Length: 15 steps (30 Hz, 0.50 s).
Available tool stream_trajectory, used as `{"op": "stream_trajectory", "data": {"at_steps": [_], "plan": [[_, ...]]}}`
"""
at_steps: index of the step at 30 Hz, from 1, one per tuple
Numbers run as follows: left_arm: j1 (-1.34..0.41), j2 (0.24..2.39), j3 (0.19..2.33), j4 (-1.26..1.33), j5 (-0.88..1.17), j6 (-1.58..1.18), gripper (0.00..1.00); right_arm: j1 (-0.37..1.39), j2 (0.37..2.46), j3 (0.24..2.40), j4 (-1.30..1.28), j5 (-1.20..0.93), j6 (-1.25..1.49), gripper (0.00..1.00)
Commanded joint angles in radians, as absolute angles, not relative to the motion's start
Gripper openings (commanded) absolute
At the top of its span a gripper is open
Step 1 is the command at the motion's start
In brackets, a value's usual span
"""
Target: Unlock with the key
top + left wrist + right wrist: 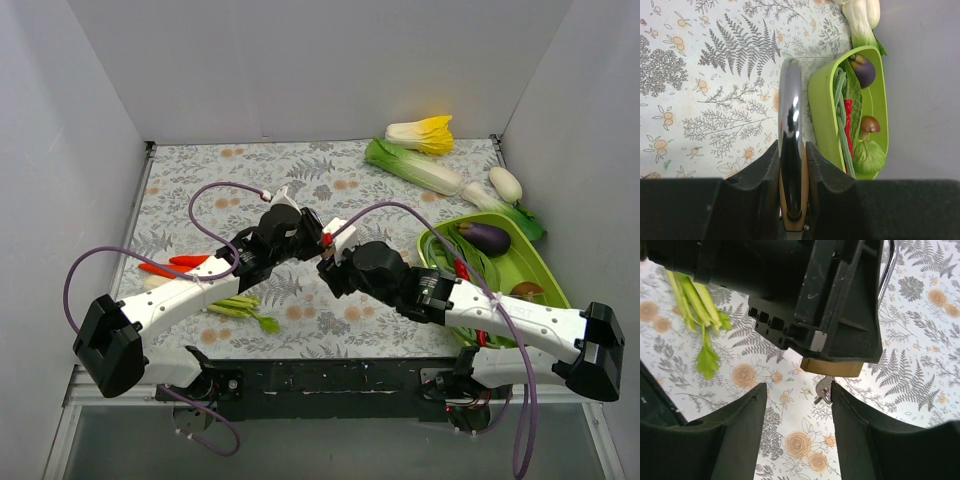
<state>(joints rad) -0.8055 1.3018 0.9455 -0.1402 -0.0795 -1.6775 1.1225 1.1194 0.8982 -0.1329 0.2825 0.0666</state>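
Note:
My left gripper (791, 150) is shut on a brass padlock (783, 200), whose silver shackle (790, 115) sticks out past the fingertips. In the right wrist view the padlock's brass base (832, 367) shows under the left gripper's black body (840, 315). The key (823, 389) hangs from that base with its small ring, its blade up in the lock. My right gripper (799, 390) is open just below the padlock. The key sits close beside its right-hand finger (855, 420), and nothing is gripped. From above, both grippers (300, 235) (335, 262) meet over the mat's middle.
A green tray (540, 262) at the right holds an eggplant (485, 237) and other toy vegetables. Napa cabbage (420, 135), a long leafy green (415, 168) and a white radish (505, 183) lie at the back right. Celery stalks (240, 308) and carrots lie under the left arm.

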Motion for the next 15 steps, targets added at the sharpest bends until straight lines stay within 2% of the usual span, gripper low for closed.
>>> {"op": "stream_trajectory", "data": {"at_steps": [1, 8, 15], "plan": [[-0.807, 1.27, 1.008, -0.124, -0.107, -1.715, 0.0, 1.198, 1.169, 0.962, -0.134, 0.573, 0.003, 0.59], [-0.807, 1.262, 0.997, -0.121, -0.112, -1.738, 0.0, 1.262, 1.262, 0.963, -0.084, 0.768, -0.052, 0.49], [-0.807, 1.264, 0.994, -0.12, -0.104, -1.749, 0.0, 1.282, 1.305, 0.937, 0.043, 0.868, -0.116, 0.39]]}}
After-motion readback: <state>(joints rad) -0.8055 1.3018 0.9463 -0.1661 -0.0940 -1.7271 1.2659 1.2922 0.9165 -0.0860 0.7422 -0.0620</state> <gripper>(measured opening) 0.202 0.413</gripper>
